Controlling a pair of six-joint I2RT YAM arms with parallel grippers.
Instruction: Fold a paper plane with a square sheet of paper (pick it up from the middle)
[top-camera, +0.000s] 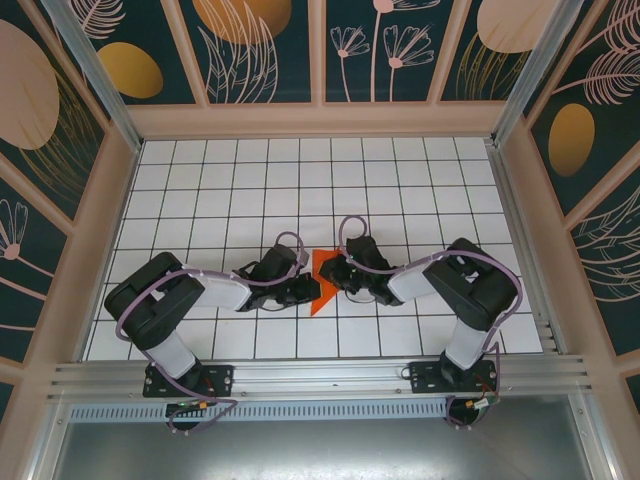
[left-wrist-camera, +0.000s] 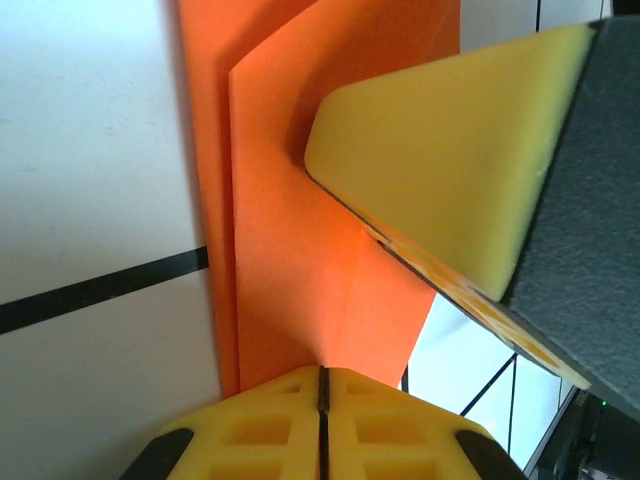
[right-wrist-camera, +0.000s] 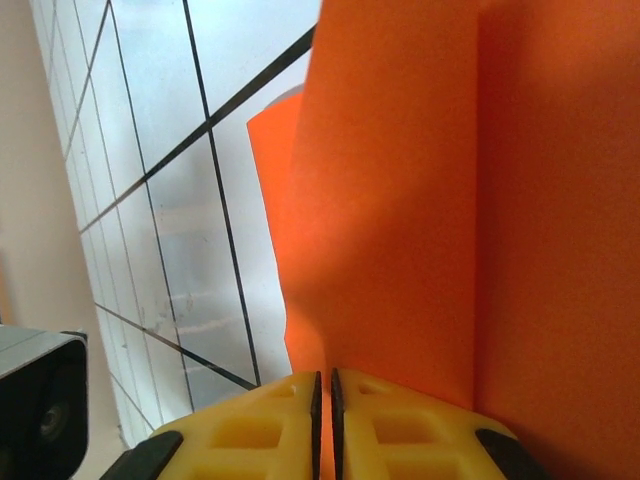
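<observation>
The orange sheet of paper (top-camera: 322, 278) is folded into a narrow pointed shape and sits mid-table between both grippers. My left gripper (top-camera: 306, 291) meets it from the left and my right gripper (top-camera: 337, 274) from the right. In the left wrist view the left gripper (left-wrist-camera: 322, 372) has its yellow jaws pressed together on the paper's (left-wrist-camera: 290, 220) near edge, where a crease runs out; a yellow pad of the right gripper's finger (left-wrist-camera: 450, 150) lies against the layers above. In the right wrist view the right gripper (right-wrist-camera: 322, 378) is slightly open at the paper (right-wrist-camera: 420, 200), with orange showing in the slit.
The white tiled table (top-camera: 250, 190) stretches away behind the arms. Patterned walls (top-camera: 320, 60) close it in on three sides, and a metal rail (top-camera: 320, 378) runs along the near edge by the arm bases.
</observation>
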